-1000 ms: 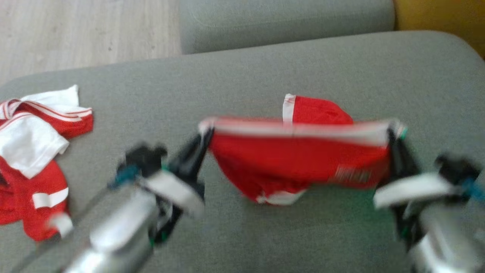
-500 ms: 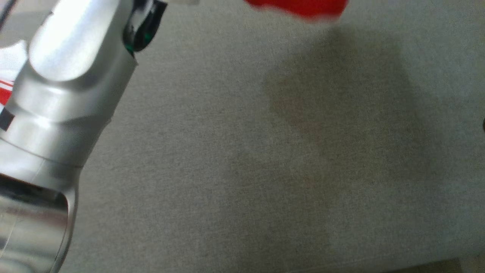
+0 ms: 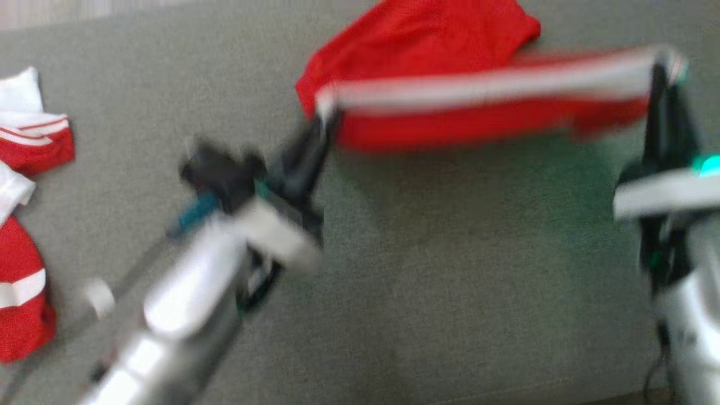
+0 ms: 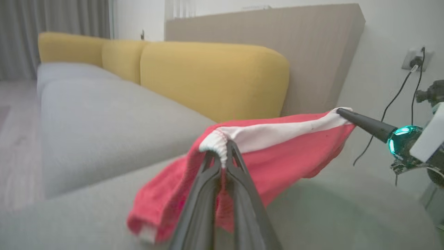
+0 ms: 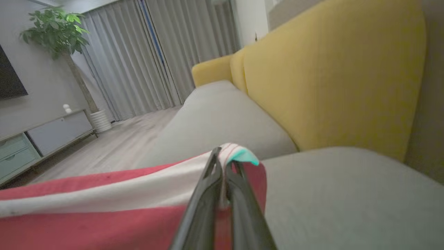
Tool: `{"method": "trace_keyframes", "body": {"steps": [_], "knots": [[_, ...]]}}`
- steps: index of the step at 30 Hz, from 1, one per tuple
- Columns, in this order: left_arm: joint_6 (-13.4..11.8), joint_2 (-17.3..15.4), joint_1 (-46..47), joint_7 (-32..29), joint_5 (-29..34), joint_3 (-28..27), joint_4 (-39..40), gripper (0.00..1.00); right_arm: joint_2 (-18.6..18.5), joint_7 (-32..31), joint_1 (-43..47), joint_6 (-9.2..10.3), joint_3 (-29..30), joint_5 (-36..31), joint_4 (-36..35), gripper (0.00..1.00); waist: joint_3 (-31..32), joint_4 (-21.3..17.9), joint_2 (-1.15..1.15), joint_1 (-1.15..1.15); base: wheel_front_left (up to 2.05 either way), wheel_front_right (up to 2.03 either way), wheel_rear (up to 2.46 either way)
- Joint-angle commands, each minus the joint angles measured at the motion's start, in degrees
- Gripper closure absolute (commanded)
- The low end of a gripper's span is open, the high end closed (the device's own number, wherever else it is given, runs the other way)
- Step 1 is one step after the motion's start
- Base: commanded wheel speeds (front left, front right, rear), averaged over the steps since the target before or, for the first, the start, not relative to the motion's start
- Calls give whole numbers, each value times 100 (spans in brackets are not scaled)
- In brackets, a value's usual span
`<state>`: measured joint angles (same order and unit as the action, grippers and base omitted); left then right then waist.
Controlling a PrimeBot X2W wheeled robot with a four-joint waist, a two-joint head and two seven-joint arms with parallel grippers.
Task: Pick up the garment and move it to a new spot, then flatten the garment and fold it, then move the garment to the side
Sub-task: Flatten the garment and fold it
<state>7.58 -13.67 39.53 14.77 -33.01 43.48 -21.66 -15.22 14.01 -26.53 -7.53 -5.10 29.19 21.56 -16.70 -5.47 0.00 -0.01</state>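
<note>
Red, soft knit shorts [image 3: 478, 121] with a gathered white elastic waistband are stretched taut above the flat grey woven sofa cushion [image 3: 450, 281]. Each end of the band is pinched between clenched dark tapered fingers, the left gripper [image 4: 223, 154] at one corner and the right gripper [image 5: 222, 158] at the other. A second ago the loose red cloth sagged below the band toward the robot; now most of it trails onto the cushion beyond the band, well apart from the crumpled red-and-white garment [image 3: 22, 236] at the left.
</note>
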Motion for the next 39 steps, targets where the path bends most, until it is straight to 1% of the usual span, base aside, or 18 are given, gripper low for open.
{"method": "trace_keyframes", "body": {"steps": [1, 3, 6, 10, 15, 17, 19, 21, 23, 27, 32, 38, 39], "knots": [[-10, -178, 3, 22, -27, -157, 188, 100, -35, -33, 22, 4, -36, 54, -279, 100, 168, -5, 0, 1, 0, 0, 0], [-10, -244, -650, 22, -42, 19, 227, 100, 22, -120, 664, 4, 21, 129, -479, 100, 339, -22, 0, 1, 0, 0, 0], [-9, -295, -1546, 22, -32, 144, 298, 100, 90, -270, 1529, 4, 113, 247, -838, 100, 587, -41, 0, 1, 0, 0, 0], [-9, -390, -2424, 22, 67, 401, 409, 100, 158, -512, 2561, 4, 383, 295, -1415, 100, 823, 33, 0, 1, 0, 0, 0], [-9, -583, -2971, 22, 87, 682, 583, 100, 305, -943, 3664, 4, 853, 264, -2407, 100, 907, 222, 0, 1, 0, 0, 0], [-9, -645, -3017, 22, -18, 725, 731, 100, 366, -1152, 3925, 4, 1062, 206, -2828, 100, 893, 304, 0, 1, 0, 0, 0], [-9, -647, -2980, 22, -174, 678, 907, 100, 450, -1340, 4002, 4, 1257, 150, -3170, 100, 865, 396, 0, 1, 0, 0, 0], [-9, -551, -2873, 22, -455, 611, 1072, 100, 508, -1487, 3887, 4, 1406, 70, -3339, 100, 809, 504, 0, 1, 0, 0, 0], [-9, -429, -2656, 22, -783, 597, 1156, 100, 551, -1608, 3590, 4, 1483, -8, -3339, 100, 719, 606, 0, 1, 0, 0, 0], [-9, -118, -1990, -30, -1534, 584, 1064, 100, 559, -1814, 2641, 4, 1497, -207, -2955, 100, 480, 810, 0, 1, 0, 0, 0], [-9, 192, -1068, -212, -2336, 601, 622, 100, 499, -1959, 1304, 4, 1390, -558, -2105, 100, 125, 1024, 0, 1, 0, 0, 0], [-9, 365, -231, -255, -2834, 722, -123, 100, 474, -1962, -114, 4, 1156, -815, -857, 100, -211, 1149, 0, 1, 0, 0, 0], [-9, 393, -37, -230, -2917, 808, -317, 100, 471, -1906, -479, 4, 1032, -846, -450, 100, -289, 1176, 0, 1, 0, 0, 0]]}}
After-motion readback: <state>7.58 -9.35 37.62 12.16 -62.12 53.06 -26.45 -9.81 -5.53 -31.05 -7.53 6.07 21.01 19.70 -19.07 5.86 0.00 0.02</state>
